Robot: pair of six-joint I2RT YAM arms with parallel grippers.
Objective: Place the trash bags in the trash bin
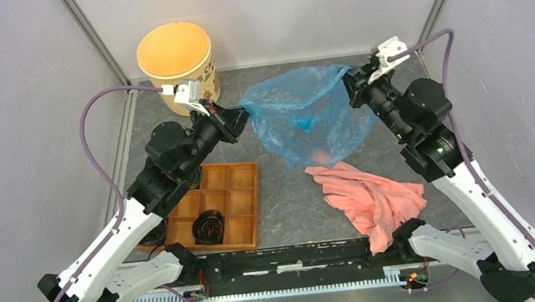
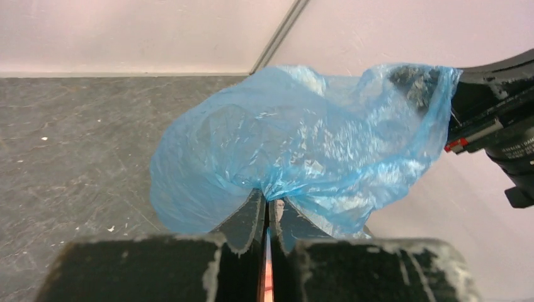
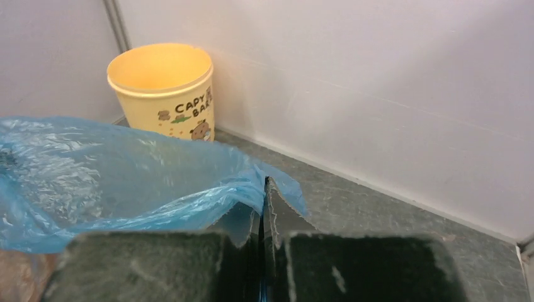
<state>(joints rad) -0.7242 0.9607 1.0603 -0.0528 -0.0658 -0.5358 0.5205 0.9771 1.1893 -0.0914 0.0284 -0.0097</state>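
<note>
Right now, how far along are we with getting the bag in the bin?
Done: the trash bag is picked up. In hand: the left hand and right hand are each shut on an edge, holding it spread between them. Left: carry it to the trash bin at the back left, which shows nothing inside, and drop it in.

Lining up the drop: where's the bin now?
In the top view, the bin stands in the far left corner of the table, beyond the left gripper; the blue bag pinched by it and the right gripper hangs to the bin's right.
</note>
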